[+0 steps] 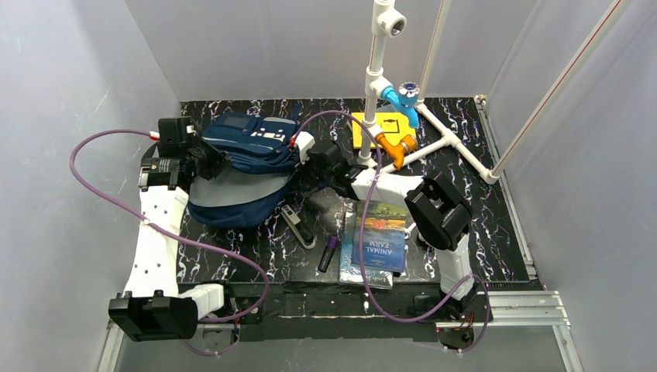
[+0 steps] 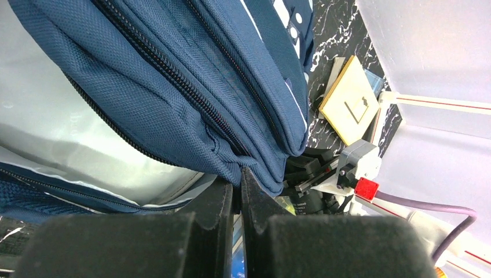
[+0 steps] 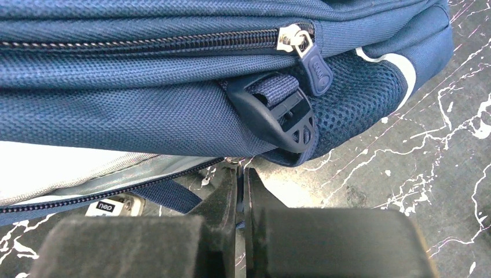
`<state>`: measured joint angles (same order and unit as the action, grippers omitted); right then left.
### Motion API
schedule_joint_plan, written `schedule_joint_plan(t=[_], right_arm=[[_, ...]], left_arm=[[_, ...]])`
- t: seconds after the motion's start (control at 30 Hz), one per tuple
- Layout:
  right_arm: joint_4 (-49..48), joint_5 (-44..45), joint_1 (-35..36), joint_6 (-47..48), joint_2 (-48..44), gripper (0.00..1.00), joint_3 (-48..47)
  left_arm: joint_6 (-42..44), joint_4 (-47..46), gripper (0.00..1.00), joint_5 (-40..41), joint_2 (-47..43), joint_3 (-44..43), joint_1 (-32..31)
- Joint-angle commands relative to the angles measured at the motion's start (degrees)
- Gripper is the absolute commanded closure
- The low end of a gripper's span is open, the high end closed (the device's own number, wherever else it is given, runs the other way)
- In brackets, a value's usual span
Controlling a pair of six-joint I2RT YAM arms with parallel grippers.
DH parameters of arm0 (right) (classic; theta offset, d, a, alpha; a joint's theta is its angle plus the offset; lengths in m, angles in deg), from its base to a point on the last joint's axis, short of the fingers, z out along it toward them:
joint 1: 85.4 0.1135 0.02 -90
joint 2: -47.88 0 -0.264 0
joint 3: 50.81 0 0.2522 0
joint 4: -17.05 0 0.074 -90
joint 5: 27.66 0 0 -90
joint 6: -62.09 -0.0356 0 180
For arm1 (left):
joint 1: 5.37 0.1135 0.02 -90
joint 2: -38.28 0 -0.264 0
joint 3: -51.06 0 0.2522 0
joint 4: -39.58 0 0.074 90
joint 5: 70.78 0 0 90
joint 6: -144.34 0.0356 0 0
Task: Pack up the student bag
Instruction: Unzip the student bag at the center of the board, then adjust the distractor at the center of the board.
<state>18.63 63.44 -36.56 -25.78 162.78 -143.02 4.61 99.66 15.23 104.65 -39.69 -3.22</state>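
Navy fabric of the student bag (image 1: 252, 151) is filling both wrist views. The bag is lying at the far left of the black marbled worktop (image 1: 496, 225), its mouth gaping on pale grey lining. "ANIMAL FARM" is showing on the book (image 1: 381, 236) lying nearer, right of centre, and a small label on the grey tool beside the bag is reading "nep". The left jaws are pinching the bag's zippered edge on its left. The right jaws are pressing together under its right edge, beneath a dark buckle (image 3: 278, 116); any grip there is hidden.
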Motion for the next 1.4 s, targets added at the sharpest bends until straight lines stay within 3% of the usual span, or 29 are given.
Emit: schedule_joint_plan(t=[0.0, 0.07, 0.23, 0.37, 0.5, 0.77, 1.0, 1.17, 1.37], right_arm=[[-1.91, -0.44, -1.38, -2.38, -2.95, 0.93, -1.47], [-1.24, -0.58, -1.38, -3.38, -1.82, 0.90, -3.10], [5.22, -1.85, -0.66, -5.91, 1.61, 0.60, -9.94], [9.06, 0.33, 2.52, -6.28, -1.30, 0.44, -9.29], [17.92, 4.22, 5.12, -6.33, -6.93, 0.34, -7.37], [26.30, 5.42, 5.65, -8.12, -22.79, 0.27, 5.36], [30.17, 10.53, 5.65, -7.55, -32.62, 0.25, 13.38], [27.66, 15.79, 5.59, -6.66, -43.99, 0.20, 24.57], [27.02, 23.14, 4.15, -12.58, -56.54, 0.11, 35.20]], left_arm=[[1.79, -4.68, 1.00, -1.30, -0.97, -0.80, 0.75], [2.02, -6.80, 1.00, -2.56, -1.63, 0.93, 0.75], [1.72, -8.81, 1.00, -2.34, -2.77, 2.45, 0.79], [2.16, -9.17, 1.00, -1.75, -2.38, 2.82, 0.75], [5.04, -10.19, 1.00, -1.08, -1.17, 3.06, 0.79], [11.59, -11.69, 1.00, 2.43, 2.26, 4.96, 1.54], [12.02, -11.93, 1.00, -1.87, 2.46, 8.67, 1.74], [11.36, -12.76, 1.00, -4.14, -0.19, 12.83, 1.72], [11.67, -12.86, 1.00, -5.75, -1.77, 14.16, 1.73]])
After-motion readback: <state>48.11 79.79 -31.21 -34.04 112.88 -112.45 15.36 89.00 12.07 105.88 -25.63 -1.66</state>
